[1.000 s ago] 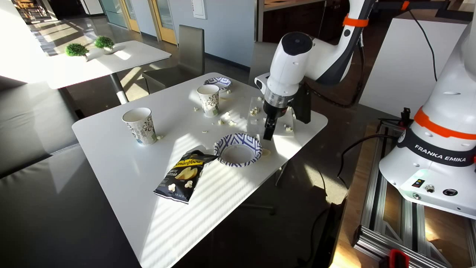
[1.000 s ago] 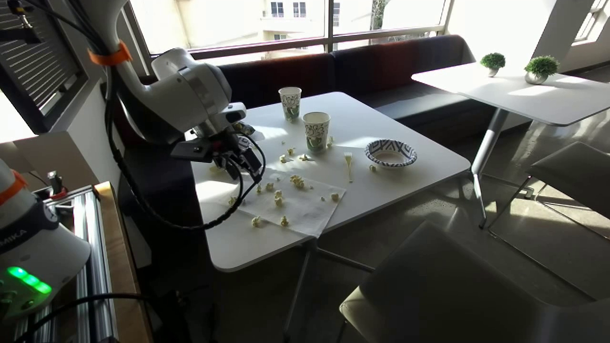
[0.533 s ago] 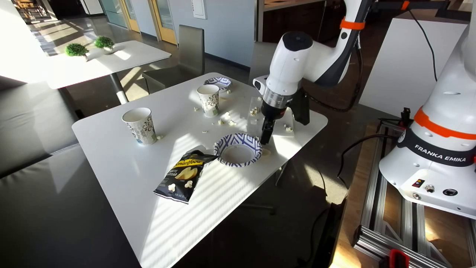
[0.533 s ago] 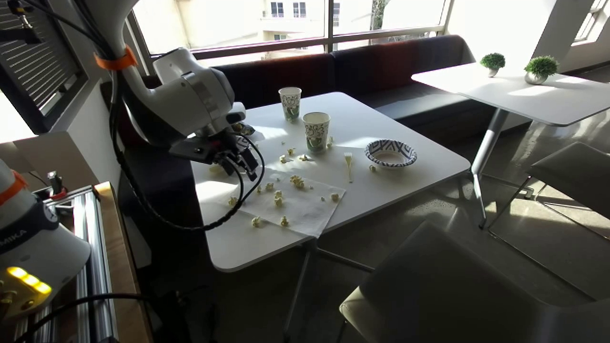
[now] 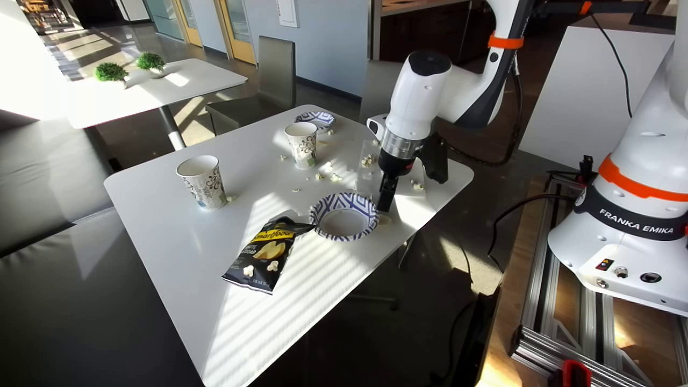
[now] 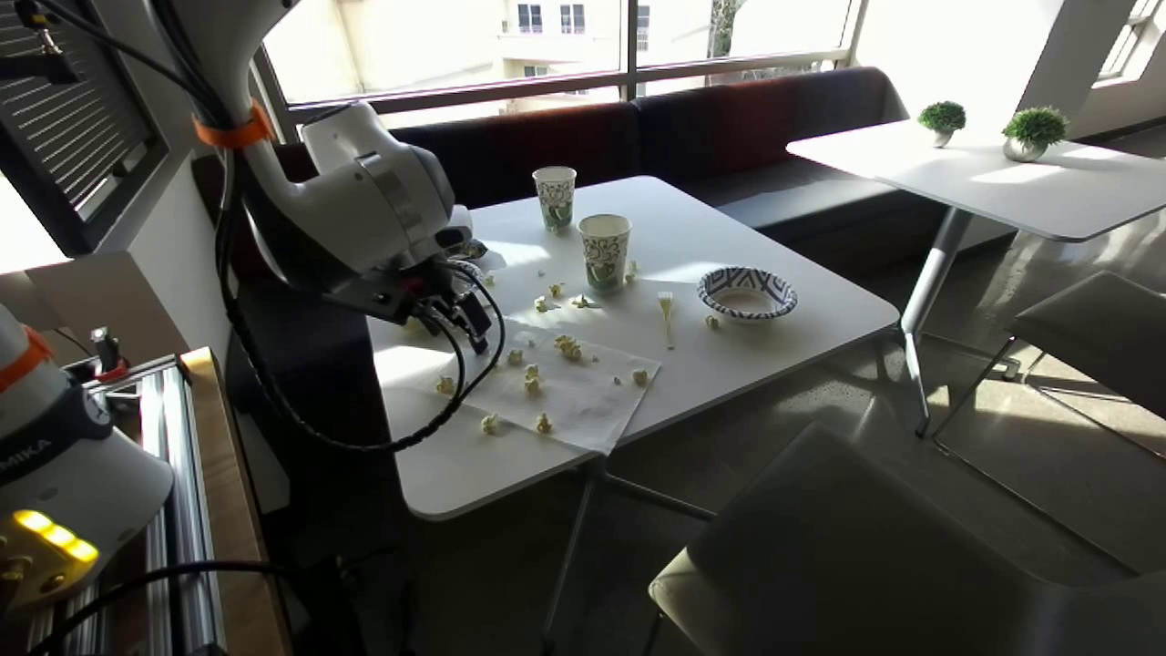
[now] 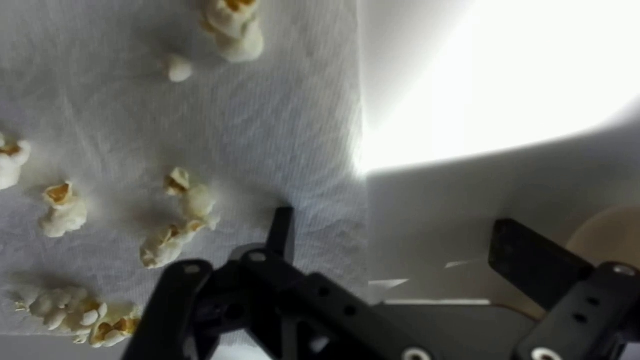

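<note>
Wrist view: jaws spread wide, empty; tan rounded thing (image 7: 612, 237) cut off, unclear.

This looks like an office break area: a bench (image 6: 783, 109) under wide windows (image 6: 446, 41), a worktop (image 6: 701, 355), a matching table (image 6: 966, 187) bearing small plants (image 6: 1036, 128), chairs (image 6: 856, 519) about them, and doors (image 5: 239, 27) along a pale wall (image 5: 330, 45).

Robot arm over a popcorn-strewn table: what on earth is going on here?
The robot arm holds nothing right now. Its jaws stand open over the edge of a white napkin, and popcorn pieces lie scattered on that napkin and on the table. Nearby are a patterned bowl, a black snack bag and two paper cups.
</note>
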Controlling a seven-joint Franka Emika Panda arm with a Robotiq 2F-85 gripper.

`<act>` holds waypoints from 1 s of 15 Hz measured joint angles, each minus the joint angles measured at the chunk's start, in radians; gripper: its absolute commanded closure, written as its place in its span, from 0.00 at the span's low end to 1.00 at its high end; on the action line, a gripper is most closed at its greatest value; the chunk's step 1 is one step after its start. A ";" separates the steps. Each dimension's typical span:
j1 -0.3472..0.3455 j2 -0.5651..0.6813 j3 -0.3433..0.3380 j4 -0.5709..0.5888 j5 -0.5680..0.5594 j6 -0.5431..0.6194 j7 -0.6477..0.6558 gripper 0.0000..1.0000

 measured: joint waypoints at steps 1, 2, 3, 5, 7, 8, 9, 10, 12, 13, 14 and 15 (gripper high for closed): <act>0.000 0.000 0.000 0.000 0.000 0.000 -0.001 0.00; 0.000 0.000 0.000 0.000 0.000 0.000 -0.002 0.00; 0.000 0.000 0.000 0.000 0.000 0.000 -0.004 0.00; 0.000 0.001 0.000 0.000 0.000 0.000 -0.007 0.24; 0.000 0.001 0.000 0.000 0.000 0.003 -0.010 0.29; -0.001 0.001 0.000 0.000 0.000 0.009 -0.012 0.36; -0.001 0.001 0.000 0.000 0.000 0.015 -0.015 0.43; -0.001 0.002 0.000 0.000 0.000 0.020 -0.017 0.46; -0.001 0.007 0.000 0.000 0.000 0.031 -0.020 0.52; -0.002 0.011 0.000 0.000 0.000 0.036 -0.020 0.49; -0.002 0.014 0.000 0.001 0.001 0.038 -0.021 0.48; -0.002 0.016 0.000 0.002 0.001 0.040 -0.022 0.48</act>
